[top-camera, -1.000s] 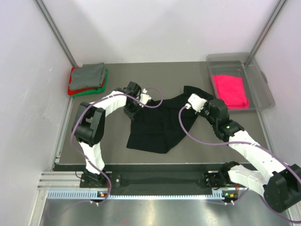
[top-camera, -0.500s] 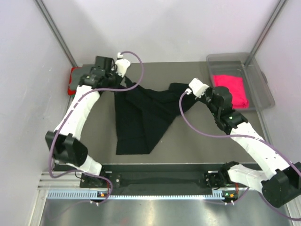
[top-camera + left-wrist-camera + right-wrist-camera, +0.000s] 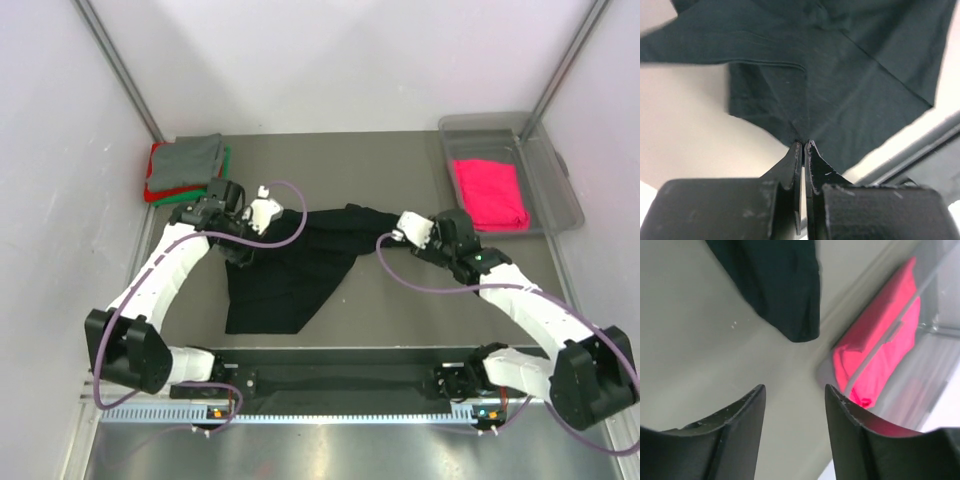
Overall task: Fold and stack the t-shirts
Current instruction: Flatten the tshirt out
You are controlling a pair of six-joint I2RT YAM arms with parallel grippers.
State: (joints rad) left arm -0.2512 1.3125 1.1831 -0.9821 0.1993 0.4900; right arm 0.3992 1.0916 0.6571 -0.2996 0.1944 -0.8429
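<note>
The left claw [image 3: 803, 144] is pressed together, pinching an edge of the black t-shirt [image 3: 290, 270], which lies rumpled mid-tabletop [image 3: 400, 305]; the right claw [image 3: 794, 388] stands spread and empty near the shirt's other end; best grip that end next, then draw the cloth taut and flat before folding.

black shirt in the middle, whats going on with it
The left arm's jaws are pinched shut on an edge of the black cloth t-shirt, which lies crumpled, not yet folded. The right arm's jaws stand open beside its right tip, holding nothing. A folded grey, red and green stack sits far left; a hot-pink t-shirt lies in the clear plastic bin.
</note>
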